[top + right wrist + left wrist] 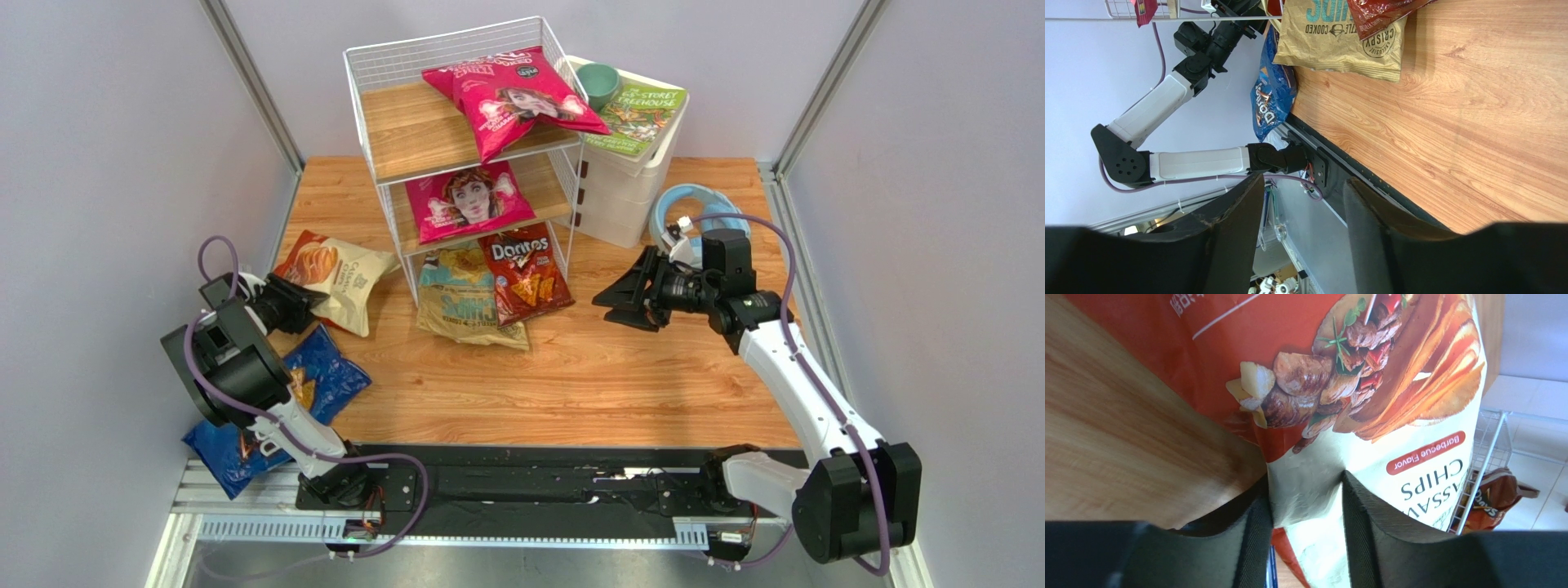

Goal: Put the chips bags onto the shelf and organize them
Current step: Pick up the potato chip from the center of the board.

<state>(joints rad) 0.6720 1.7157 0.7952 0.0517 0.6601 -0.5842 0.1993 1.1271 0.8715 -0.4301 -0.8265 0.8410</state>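
Nearest the left wrist lens: black fingers (1254, 539) of the left pincer (1304, 487), set either side of the cream lower edge of the orange-and-cream bag (1389, 367). Foil fills the gap and meets both pads. Closed onto that edge; firmness of hold not visible.

Location of this bag: flat on the desk (613, 380), left of the shelf (368, 86), near its frame but apart from it.

Handling, by judgement:
- Treat as light, air-filled, crinkly and slippery, with brittle contents.
- Expect sag and swing when lifted by one edge.
- Take hold at the flat sealed seam or a corner, never across the puffed middle.
- Clamp only enough to stop slip; avoid crushing.

Right pincer (620, 300): jaws apart, nothing between them, touching nothing. Position: above the desk, right of the shelf, tips toward the red bag (525, 270).

Other stock:
- Upper magenta bag (509, 96): on the top tier, overhanging the right rim.
- Lower magenta bag (466, 199): on the middle tier.
- Tan-and-teal bag (460, 300) and red bag: at the bottom tier, spilling forward onto the desk, red over tan.
- Blue bag (321, 377): at the near left desk edge, partly under the left arm.
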